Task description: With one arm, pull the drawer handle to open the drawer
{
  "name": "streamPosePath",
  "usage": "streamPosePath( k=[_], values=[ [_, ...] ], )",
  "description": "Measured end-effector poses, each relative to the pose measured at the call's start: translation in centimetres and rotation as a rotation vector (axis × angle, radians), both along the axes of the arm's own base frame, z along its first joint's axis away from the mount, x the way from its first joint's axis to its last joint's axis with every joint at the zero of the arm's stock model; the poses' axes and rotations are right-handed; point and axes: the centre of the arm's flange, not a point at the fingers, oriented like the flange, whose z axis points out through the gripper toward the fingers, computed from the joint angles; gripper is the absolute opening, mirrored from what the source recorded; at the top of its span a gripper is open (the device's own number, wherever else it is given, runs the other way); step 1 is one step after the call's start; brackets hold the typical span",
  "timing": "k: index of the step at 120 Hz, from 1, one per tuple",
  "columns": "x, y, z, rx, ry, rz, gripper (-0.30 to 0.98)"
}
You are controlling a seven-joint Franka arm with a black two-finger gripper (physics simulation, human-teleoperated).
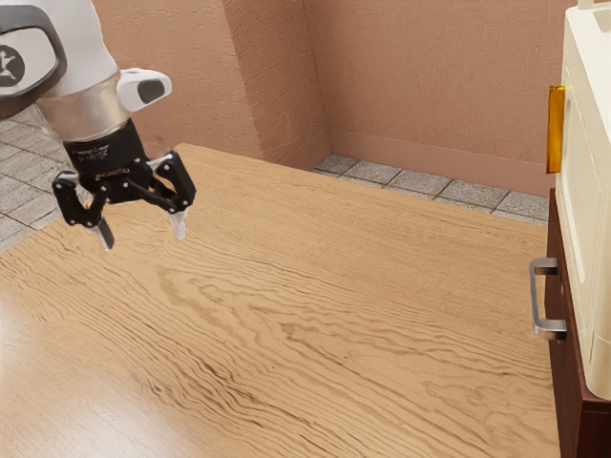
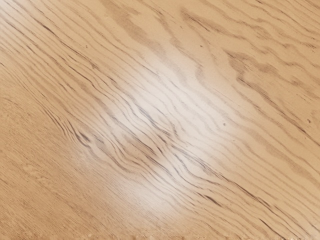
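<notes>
Your black gripper [image 1: 142, 231] hangs open over the wooden tabletop [image 1: 286, 296], its 2 fingers parted with nothing between them, at the end of the lone white arm [image 1: 81, 38]. The fingertips point down at bare wood grain, which the wrist view also shows. Well apart, across the table toward the exterior view's right, the gray metal handle [image 1: 535, 298] juts from a dark wooden drawer front [image 1: 566, 382], beneath a cream upper section [image 1: 587, 191] bearing an amber strip [image 1: 555, 129]. The handle's long axis appears to run near to far along that front, across your line of approach. You are at step 1, the reach: the move likely calls for crossing right, lowering and turning the fingers to straddle the bar, then drawing it left. Misalign them and you could knock the bar or slip off it.
</notes>
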Motion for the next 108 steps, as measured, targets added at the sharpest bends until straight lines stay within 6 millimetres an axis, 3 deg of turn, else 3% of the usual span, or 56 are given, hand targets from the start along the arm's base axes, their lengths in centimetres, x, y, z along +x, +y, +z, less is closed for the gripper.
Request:
streamPosePath(
  k=[16, 23, 34, 45, 59, 64, 76, 88, 108],
  values=[
    [0.7, -0.7, -0.8, 0.004, -0.025, 0.169, 0.69],
    [1.9, -1.5, -1.3, 0.021, -0.040, 0.219, 0.69],
    [4.3, -5.2, -2.1, 0.043, -0.061, 0.237, 0.69],
    [8.7, -11.4, -4.1, 0.040, -0.065, 0.206, 0.69],
    [11.7, -18.2, -6.7, -0.005, -0.080, 0.186, 0.69],
    [12.7, -19.1, -7.8, -0.023, -0.086, 0.204, 0.69],
    [14.3, -18.7, -8.9, -0.071, -0.115, 0.280, 0.69],
    [15.2, -20.2, -9.6, -0.108, -0.140, 0.313, 0.69],
    [14.2, -26.3, -9.4, -0.154, -0.172, 0.284, 0.69]
  ],
)
